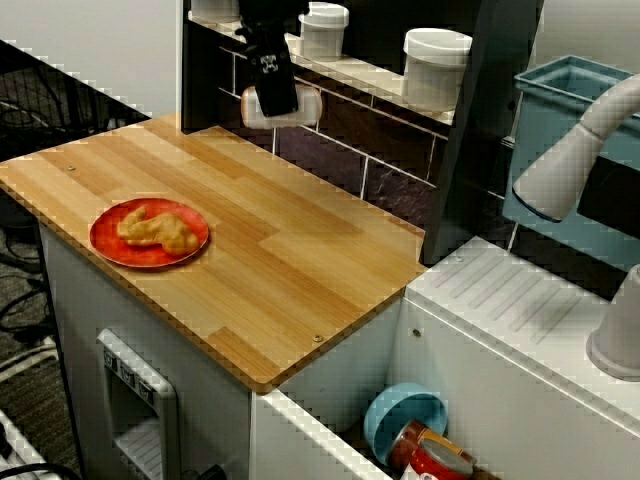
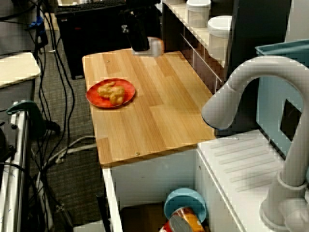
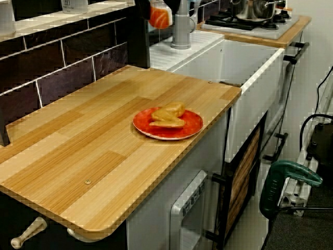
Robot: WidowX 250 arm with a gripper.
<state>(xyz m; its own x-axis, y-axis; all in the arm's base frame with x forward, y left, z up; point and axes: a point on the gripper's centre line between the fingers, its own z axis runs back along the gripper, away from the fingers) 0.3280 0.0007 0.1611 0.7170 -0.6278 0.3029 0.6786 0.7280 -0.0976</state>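
Wood counter [image 1: 300, 270] spreads below the claw [image 1: 272, 88], which I see high over the middle, well out from the tiled wall [image 1: 340, 150] and the shelf [image 1: 370, 72] with its white jars [image 1: 323, 28]. That side gives me fair room. Forward of the claw the boards run open to the front edge and to the sink-side edge. A red plate [image 1: 97, 240] of fried food [image 1: 155, 228] sits well apart from the claw, near the front edge. At the claw's tip a pale cylinder [image 1: 305, 106] shows, touching it, above the wood. Both views that catch it are blurred, so I cannot tell how far apart the jaws stand.
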